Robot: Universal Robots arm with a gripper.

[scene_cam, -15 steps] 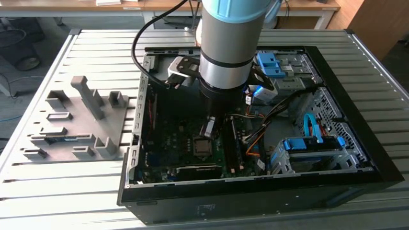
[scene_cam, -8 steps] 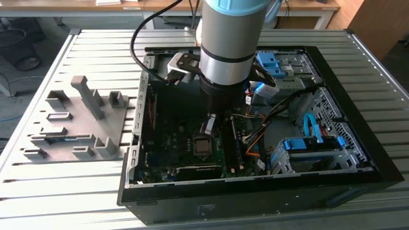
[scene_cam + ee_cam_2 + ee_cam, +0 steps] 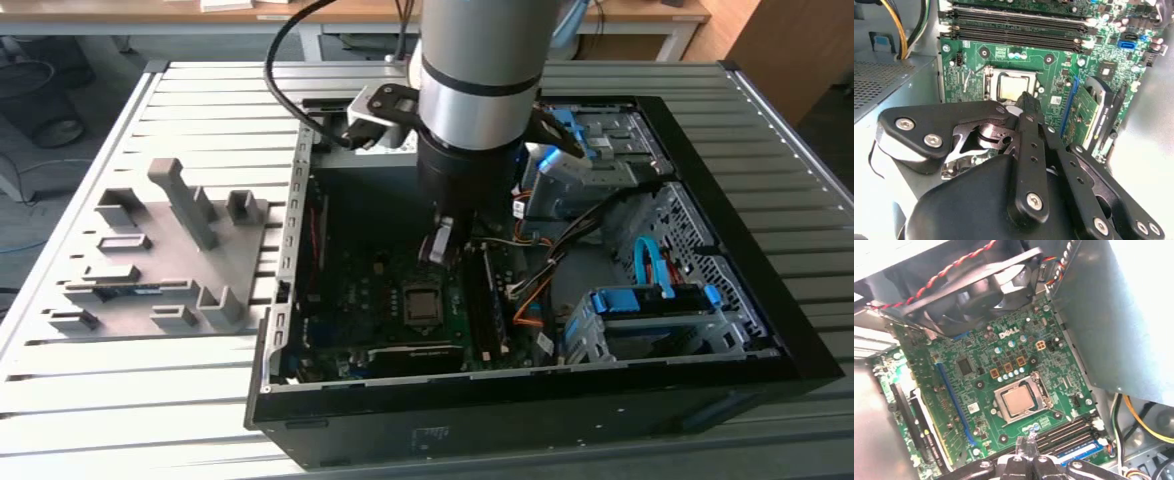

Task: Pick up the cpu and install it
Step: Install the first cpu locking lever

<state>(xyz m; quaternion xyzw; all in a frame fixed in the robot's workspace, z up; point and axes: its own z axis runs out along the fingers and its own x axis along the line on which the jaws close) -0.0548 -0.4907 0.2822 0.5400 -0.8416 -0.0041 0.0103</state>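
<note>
A robot arm reaches down into an open computer case (image 3: 747,330) lying on a slatted metal table (image 3: 160,400). Its end effector (image 3: 441,245) hangs above the green motherboard (image 3: 1004,365) inside the case, with its black fingers (image 3: 1026,107) drawn together to a narrow tip and nothing between them.

The cpu (image 3: 1018,402), a small square chip with a plain silvery top, sits flat in its socket frame (image 3: 1040,390) on the motherboard. In the second wrist view the cpu (image 3: 1013,87) lies just beyond the tip of the fingers, below it and apart from it. In the exterior view the socket shows as a dark square (image 3: 422,303) just beneath and in front of the end effector.

Long memory slots (image 3: 1019,25) run across the board beside the cpu. A black fan (image 3: 984,290) with red wires sits over another edge of the board. A grey parts holder (image 3: 167,255) rests on the table, well away from the end effector, outside the case.
</note>
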